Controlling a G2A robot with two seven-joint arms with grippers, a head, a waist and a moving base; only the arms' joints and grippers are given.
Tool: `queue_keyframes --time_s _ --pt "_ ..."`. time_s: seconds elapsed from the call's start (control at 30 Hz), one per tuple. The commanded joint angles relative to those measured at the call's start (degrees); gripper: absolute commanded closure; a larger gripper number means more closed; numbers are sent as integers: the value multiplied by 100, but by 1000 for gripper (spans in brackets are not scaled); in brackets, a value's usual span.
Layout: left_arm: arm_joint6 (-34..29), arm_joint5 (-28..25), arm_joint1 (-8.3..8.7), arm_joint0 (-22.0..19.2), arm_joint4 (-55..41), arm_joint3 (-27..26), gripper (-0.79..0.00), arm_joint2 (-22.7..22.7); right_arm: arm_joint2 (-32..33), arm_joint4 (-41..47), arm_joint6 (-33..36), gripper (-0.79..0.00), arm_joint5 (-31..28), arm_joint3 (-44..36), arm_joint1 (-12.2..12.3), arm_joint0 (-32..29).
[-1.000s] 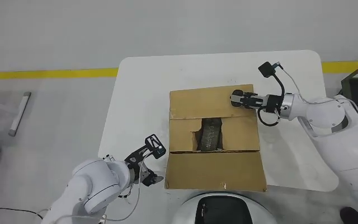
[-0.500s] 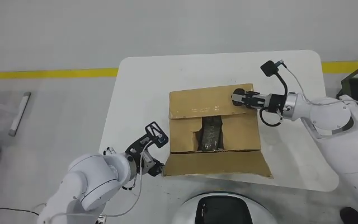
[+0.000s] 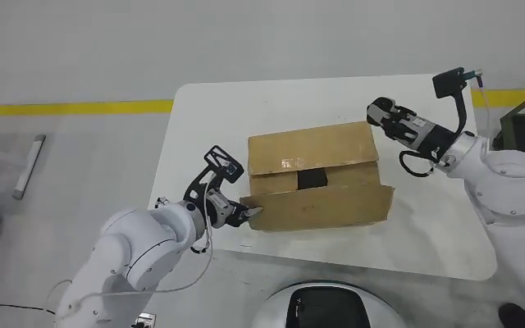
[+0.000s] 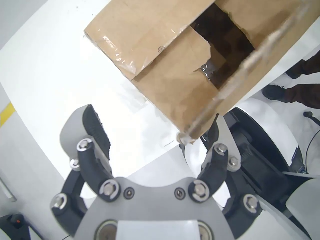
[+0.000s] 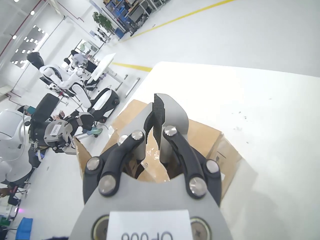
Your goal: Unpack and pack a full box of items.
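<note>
A brown cardboard box (image 3: 312, 152) stands mid-table. Its far flap lies folded over the top, and a small dark gap (image 3: 310, 179) stays uncovered in the middle. The near flap (image 3: 324, 209) stands raised on edge. My left gripper (image 3: 244, 211) is open at this flap's left corner, and in the left wrist view the corner (image 4: 186, 136) rests against one finger (image 4: 215, 156). A shiny wrapped item (image 4: 207, 68) shows inside the box. My right gripper (image 3: 379, 111) is shut on nothing and hovers off the box's far right corner, pads (image 5: 157, 116) together.
The white table (image 3: 246, 115) has bare surface to the left of, behind and to the right of the box. Its near edge runs close under the raised flap. A yellow line (image 3: 82, 107) crosses the floor behind.
The far flap stayed down over the box and my right gripper pulled away to the upper right. My left gripper rose and swung the near flap up from flat.
</note>
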Motion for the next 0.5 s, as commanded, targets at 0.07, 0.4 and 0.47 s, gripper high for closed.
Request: queue_keyframes --time_s 0.07,0.4,0.47 --pt "120 279 -93 -270 260 279 -785 322 -149 -399 -131 0 143 -372 -8 -267" --pt "234 706 -288 -628 722 817 -785 851 -805 -1006 -309 0 306 -612 -78 -486" --pt "206 752 -314 -657 773 860 -785 896 -958 -1073 -324 0 365 -508 -101 -445"
